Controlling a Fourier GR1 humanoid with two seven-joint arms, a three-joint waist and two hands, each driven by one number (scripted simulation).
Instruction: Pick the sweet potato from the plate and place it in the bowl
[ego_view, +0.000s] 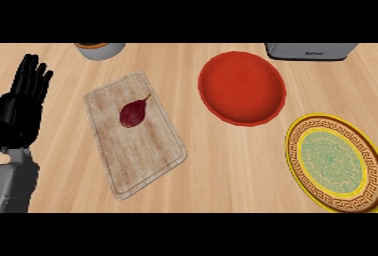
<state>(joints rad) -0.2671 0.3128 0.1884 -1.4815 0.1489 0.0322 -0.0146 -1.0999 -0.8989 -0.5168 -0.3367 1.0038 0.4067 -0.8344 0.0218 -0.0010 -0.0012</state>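
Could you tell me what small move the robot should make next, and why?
Probably bring the left robot hand, open at the left edge, right toward the sweet potato, which lies untouched on the wooden board, not the plate; the red bowl awaits.

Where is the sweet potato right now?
In the head view it lies left of centre: the sweet potato rests on the wooden cutting board, left of the red bowl.

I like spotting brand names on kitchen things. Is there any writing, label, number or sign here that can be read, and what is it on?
One small dark marking on the front of the grey appliance at the counter's far edge: too small and blurred to read.
Cutting board, red bowl, patterned plate, container at the far edge: no writing visible; the plate's rim carries only an ornamental pattern.
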